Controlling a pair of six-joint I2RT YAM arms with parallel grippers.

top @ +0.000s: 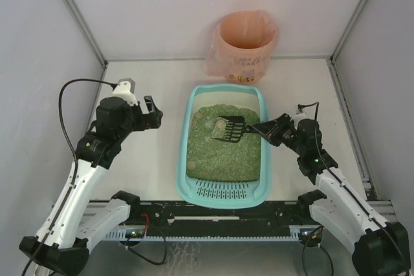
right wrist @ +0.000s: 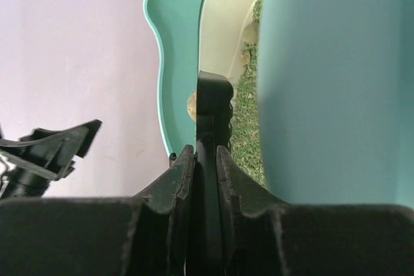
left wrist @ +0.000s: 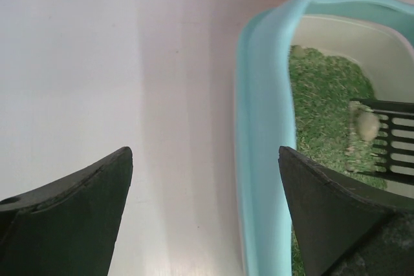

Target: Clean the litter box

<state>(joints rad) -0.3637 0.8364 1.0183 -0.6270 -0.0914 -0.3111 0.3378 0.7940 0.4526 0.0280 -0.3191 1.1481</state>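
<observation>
The right gripper (right wrist: 206, 159) has its jaws pinched on the thin handle of the small black slotted plastic scoop (top: 228, 130). The scoop's blade sits over the green granular litter (top: 226, 153) with a pale round clump (left wrist: 367, 124) on it. The large light-teal plastic litter box (top: 183, 159) lies mid-table between the arms. The left gripper (left wrist: 204, 159), jaws spread wide and holding nothing, hovers beside the box's left rim. Tilting the scoop on the way to the pink-bagged round bin (top: 246, 43) could roll the clump off, and the narrow pinch might let the handle twist.
</observation>
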